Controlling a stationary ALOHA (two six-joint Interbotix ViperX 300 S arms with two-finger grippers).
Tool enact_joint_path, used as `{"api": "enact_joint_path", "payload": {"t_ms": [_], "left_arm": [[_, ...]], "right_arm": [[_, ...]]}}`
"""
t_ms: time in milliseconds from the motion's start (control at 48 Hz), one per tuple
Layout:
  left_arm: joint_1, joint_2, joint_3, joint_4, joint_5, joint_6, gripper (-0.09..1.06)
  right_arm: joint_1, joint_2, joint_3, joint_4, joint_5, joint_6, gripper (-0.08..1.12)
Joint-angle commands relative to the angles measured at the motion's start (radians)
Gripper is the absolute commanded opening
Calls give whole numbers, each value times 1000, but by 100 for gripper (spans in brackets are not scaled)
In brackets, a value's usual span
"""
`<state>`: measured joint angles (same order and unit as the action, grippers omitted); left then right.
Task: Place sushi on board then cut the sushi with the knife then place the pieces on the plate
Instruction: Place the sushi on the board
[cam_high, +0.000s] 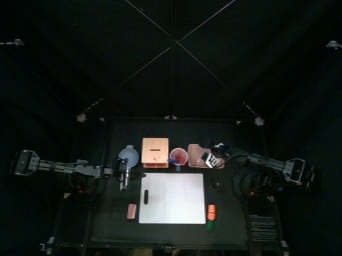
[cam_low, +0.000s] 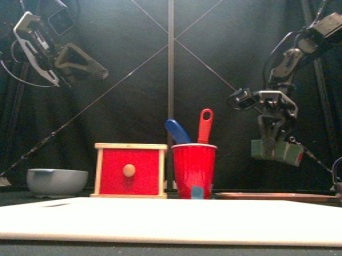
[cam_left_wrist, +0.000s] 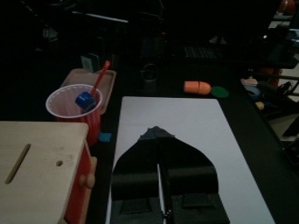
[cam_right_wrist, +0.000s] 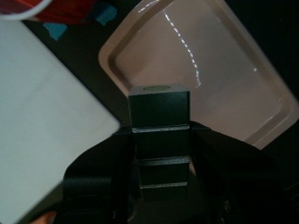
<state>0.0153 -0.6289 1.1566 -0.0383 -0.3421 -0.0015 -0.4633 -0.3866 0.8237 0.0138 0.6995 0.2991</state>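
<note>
The right tool (cam_right_wrist: 158, 153) pinches the dark green sushi roll (cam_right_wrist: 158, 109) above the pink tray (cam_right_wrist: 222, 61), the left tool (cam_left_wrist: 158, 140) hangs pressed together beside the white cutting board (cam_high: 174, 197), and a skewed pinch could split the roll's blocks mid-carry.

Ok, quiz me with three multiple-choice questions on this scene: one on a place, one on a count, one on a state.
1. The cup stands:
A. between box and tray
B. left of the box
C. right of the tray

2. The cup holds:
A. one knife
B. two
C. three

3. The right gripper is:
A. open
B. shut on nothing
C. shut on the sushi

Answers:
1. A, the top view shows box, cup and tray in a row.
2. B, a blue knife and a red knife stick out.
3. C, the dark block sits between its jaws over the tray.
</note>
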Motion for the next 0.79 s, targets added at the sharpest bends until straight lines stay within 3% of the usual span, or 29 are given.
{"api": "enact_joint_path", "payload": {"t_ms": [21, 396, 792], "left_arm": [[-3, 2, -12, -2, -5, 2, -2], [-5, 2, 5, -2, -5, 3, -1], [-6, 2, 14, 2, -5, 5, -1]], "right_arm": [[94, -52, -3, -48, 0, 178, 60], [451, -23, -28, -232, 0, 856, 60], [689, 186, -166, -440, 11, 1493, 60]]}}
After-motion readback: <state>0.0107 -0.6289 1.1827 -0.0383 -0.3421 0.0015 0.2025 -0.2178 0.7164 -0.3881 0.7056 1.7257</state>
